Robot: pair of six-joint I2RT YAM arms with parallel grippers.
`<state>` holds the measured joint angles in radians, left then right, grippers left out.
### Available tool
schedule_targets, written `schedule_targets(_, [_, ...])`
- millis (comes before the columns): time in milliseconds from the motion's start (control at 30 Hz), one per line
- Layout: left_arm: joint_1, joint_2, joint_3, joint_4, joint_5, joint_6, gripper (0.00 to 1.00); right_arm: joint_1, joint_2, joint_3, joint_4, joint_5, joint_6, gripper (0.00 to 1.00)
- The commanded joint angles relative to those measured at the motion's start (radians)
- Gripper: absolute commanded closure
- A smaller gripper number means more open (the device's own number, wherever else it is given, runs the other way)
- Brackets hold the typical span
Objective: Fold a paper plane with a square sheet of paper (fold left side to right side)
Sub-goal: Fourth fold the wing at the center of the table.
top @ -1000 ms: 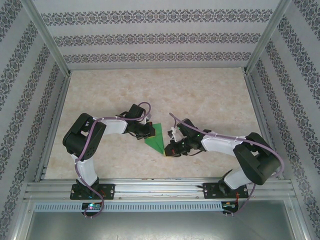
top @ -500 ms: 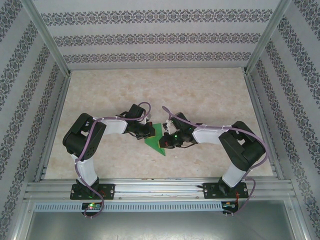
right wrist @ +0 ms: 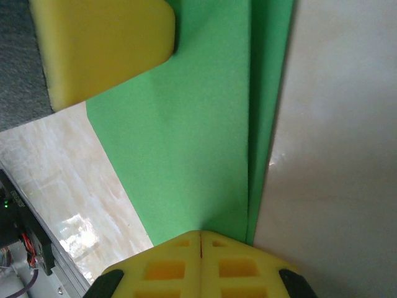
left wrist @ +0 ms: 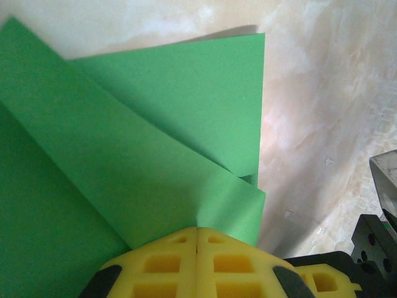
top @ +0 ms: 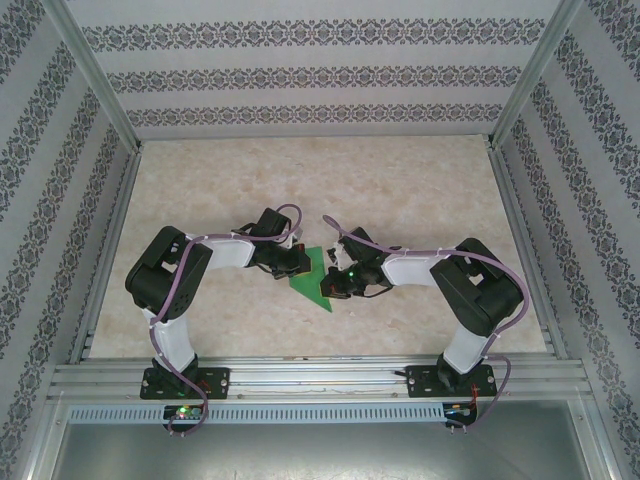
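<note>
The green sheet of paper (top: 312, 273) lies on the table between the two arms, folded into a narrow pointed shape with layered flaps (left wrist: 142, 143). My left gripper (top: 297, 262) is shut, and its yellow fingertips (left wrist: 197, 228) rest on the paper's left part, on a folded flap. From the other side my right gripper (top: 334, 282), shut too, has its tips (right wrist: 201, 233) down on the paper (right wrist: 198, 124) beside a long crease near its right edge. The left gripper's yellow finger (right wrist: 105, 43) shows at the top left of the right wrist view.
The marbled tabletop (top: 330, 180) stretches bare behind the arms. Patterned walls with metal posts (top: 100, 90) stand on three sides. An aluminium rail (top: 320, 375) with both arm bases runs along the near edge.
The right gripper has moved left and up from the paper's near tip onto its right side, its elbow folding inward. The left arm and the paper have stayed put.
</note>
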<state>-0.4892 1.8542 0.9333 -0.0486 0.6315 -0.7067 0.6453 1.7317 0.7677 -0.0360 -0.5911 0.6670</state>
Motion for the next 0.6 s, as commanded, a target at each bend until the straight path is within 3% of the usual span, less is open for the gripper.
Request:
schedule_targets(0, [0.004, 0.004, -0.025, -0.088, -0.066, 0.014, 0.95, -0.017, 0.035, -0.023, -0.048, 0.021, -0.011, 1.00])
schedule_targets(200, [0.002, -0.085, -0.024, -0.011, -0.018, 0.006, 0.89, -0.033, 0.068, -0.056, -0.057, 0.030, -0.039, 1.00])
schedule_targets(567, [-0.063, -0.116, -0.077, 0.109, 0.050, -0.062, 0.94, -0.035, 0.090, -0.065, -0.063, 0.047, -0.041, 1.00])
